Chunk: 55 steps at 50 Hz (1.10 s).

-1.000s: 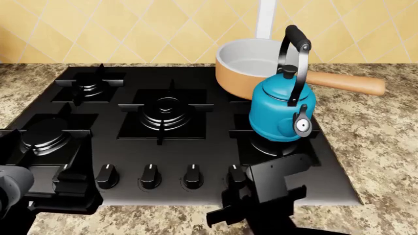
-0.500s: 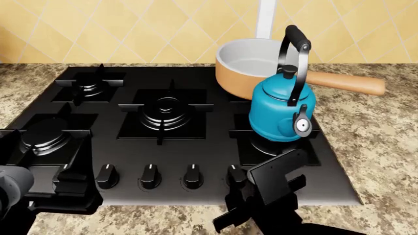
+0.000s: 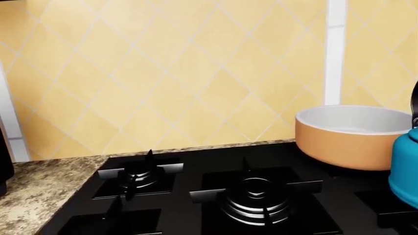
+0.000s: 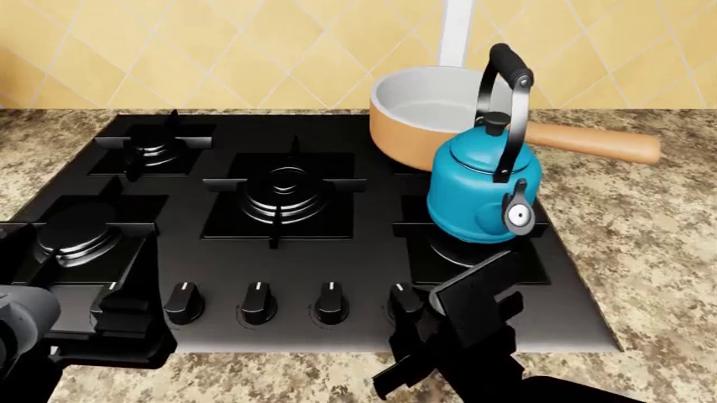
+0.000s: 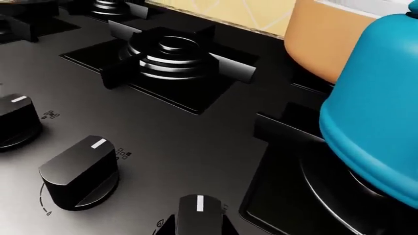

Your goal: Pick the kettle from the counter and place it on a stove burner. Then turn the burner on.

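Observation:
The teal-blue kettle (image 4: 484, 189) stands upright on the front right stove burner (image 4: 476, 252), spout toward me. In the right wrist view its blue body (image 5: 375, 122) sits over that burner's grate (image 5: 287, 129). My right gripper (image 4: 417, 312) is at the rightmost knob (image 4: 404, 295) in the stove's front row. There the knob (image 5: 199, 215) lies between dark fingers that flank it closely, so the gripper looks shut on it. My left gripper (image 4: 121, 317) hangs low at the stove's front left corner, its fingers not distinguishable. Granite counter (image 4: 650, 252) surrounds the stove.
A tan saucepan (image 4: 431, 109) with a long handle (image 4: 594, 141) sits on the back right burner, just behind the kettle. A larger centre burner (image 4: 285, 189) and two left burners (image 4: 79, 231) are bare. Three more knobs (image 4: 258, 300) line the front. A tiled wall rises behind.
My right gripper's wrist has rolled in place at the rightmost knob, its body tilting more steeply. The kettle, pan and left arm have not moved.

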Tool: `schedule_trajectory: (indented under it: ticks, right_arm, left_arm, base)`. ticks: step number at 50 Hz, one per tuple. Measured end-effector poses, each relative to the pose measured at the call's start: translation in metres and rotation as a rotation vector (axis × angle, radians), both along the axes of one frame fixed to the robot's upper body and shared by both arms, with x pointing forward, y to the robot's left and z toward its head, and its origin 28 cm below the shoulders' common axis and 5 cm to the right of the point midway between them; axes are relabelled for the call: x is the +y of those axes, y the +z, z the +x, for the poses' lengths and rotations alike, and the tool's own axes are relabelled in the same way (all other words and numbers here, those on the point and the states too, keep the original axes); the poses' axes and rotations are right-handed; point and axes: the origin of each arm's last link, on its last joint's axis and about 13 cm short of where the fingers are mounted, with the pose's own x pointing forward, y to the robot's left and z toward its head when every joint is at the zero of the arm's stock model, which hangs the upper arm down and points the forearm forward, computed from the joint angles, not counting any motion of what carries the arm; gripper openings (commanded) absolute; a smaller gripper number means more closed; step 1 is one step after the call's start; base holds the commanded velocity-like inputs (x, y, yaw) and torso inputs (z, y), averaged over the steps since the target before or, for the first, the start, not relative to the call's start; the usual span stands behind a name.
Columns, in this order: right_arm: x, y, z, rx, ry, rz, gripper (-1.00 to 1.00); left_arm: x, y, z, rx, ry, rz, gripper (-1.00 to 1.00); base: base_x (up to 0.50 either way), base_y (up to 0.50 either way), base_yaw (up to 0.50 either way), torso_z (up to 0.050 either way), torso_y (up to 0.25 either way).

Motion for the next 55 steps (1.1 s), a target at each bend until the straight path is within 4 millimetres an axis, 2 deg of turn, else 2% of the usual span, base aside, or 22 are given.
schedule_trajectory:
  ticks: [24,55]
  right_arm:
    - [-0.017,-0.004,0.007,-0.066,0.092,-0.010,-1.00]
    - [-0.029,-0.007,0.016,-0.116,0.175,-0.016,-1.00]
  left_arm:
    - [0.001,0.000,0.001,0.001,0.003,-0.006,1.00]
    - [0.001,-0.001,0.002,0.002,0.007,-0.013,1.00]
  base:
    - [0.00,0.00,0.00,0.000,0.000]
    - [0.00,0.00,0.00,0.000,0.000]
